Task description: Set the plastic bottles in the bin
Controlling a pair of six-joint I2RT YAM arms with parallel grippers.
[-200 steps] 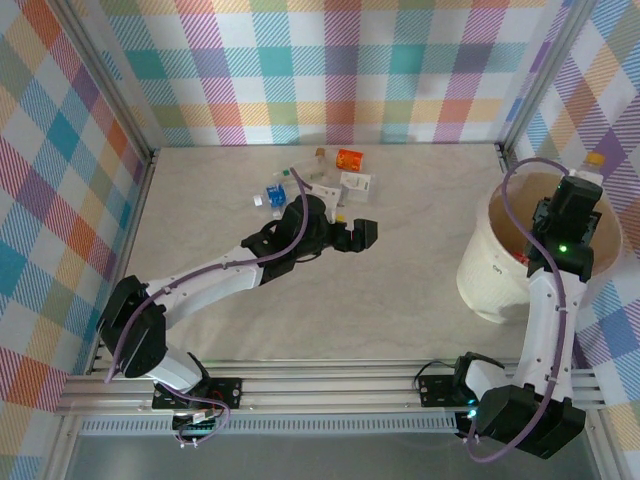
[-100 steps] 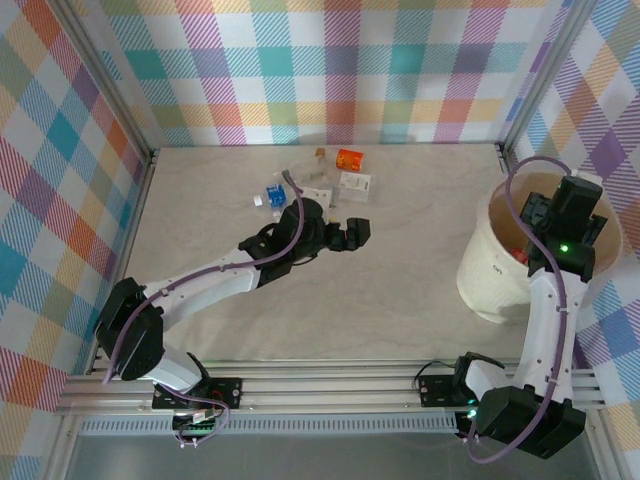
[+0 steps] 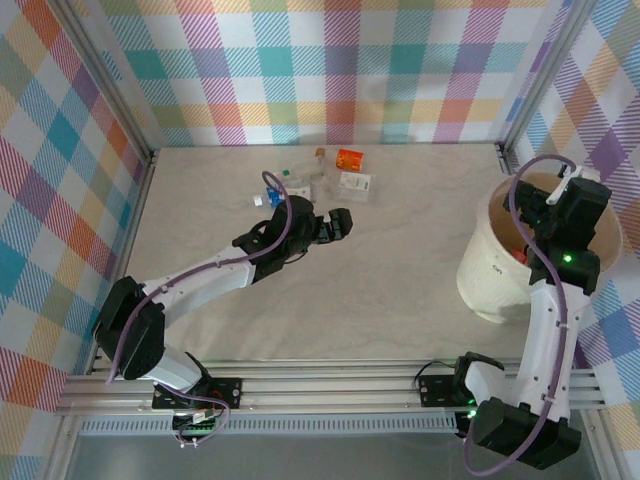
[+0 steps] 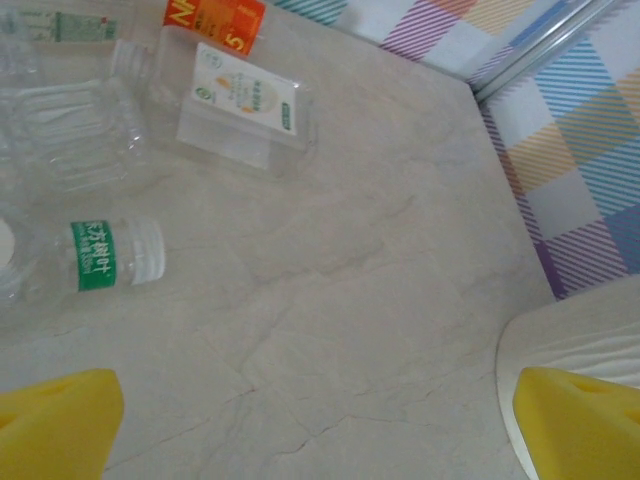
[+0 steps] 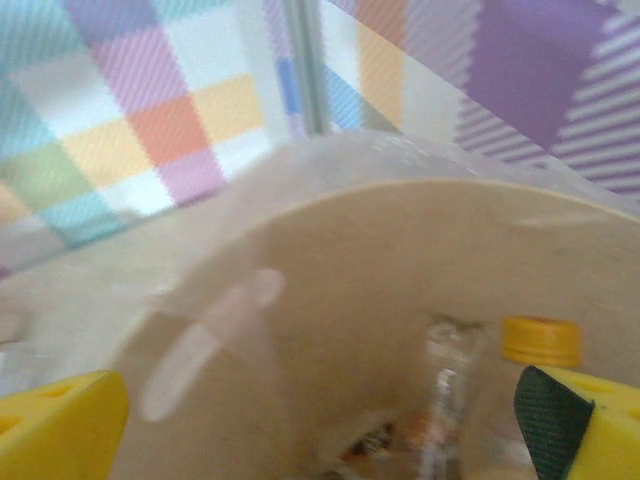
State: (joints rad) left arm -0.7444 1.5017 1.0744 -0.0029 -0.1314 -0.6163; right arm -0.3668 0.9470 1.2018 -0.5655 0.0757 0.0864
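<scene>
At right edge of the top view, hanging over the bin (image 3: 478,285) with the right gripper (image 5: 320,430), jaws spread wide and gripping nothing, seemingly for dropping; looking down on a yellow-capped bottle (image 5: 535,342) inside. At upper centre, reaching toward the plastic bottles (image 3: 322,182) clustered on the desk (image 3: 400,280) with the left gripper (image 3: 338,222), jaws equally wide, lining up for 1 pick.

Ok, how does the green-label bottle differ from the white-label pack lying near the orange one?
The green-label bottle is rounded, while the white-label pack is flat and boxy. The bottle's label is a narrow green band; the pack's is a broad white panel. The pack lies close by the orange-label bottle, and the green-label bottle lies farther from it. Both are clear plastic, lying on the table, outside the bin.
</scene>
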